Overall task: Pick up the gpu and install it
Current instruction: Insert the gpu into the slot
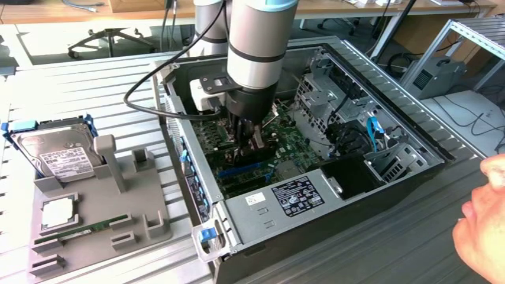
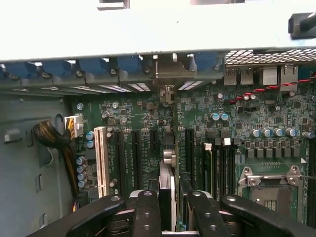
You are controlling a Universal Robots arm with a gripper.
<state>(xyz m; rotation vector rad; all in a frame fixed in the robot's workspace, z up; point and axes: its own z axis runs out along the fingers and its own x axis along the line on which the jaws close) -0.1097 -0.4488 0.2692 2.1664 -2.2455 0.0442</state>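
In the exterior view, left to right, a grey fixture (image 1: 94,219) holds a hard drive (image 1: 59,154), and the gripper (image 1: 246,148) reaches into the open computer case (image 1: 316,195). It clamps the gpu (image 2: 167,197) edge-on above the motherboard (image 2: 207,133); the step looks like seating. The wrist view shows the expansion slots (image 2: 136,148), suggesting a straight, aligned press is needed.

Ribbed metal bench (image 1: 87,89) lit brightly from exterior view's left; office chair base (image 1: 103,40) seen behind; aluminium frame rack (image 1: 473,35) at right
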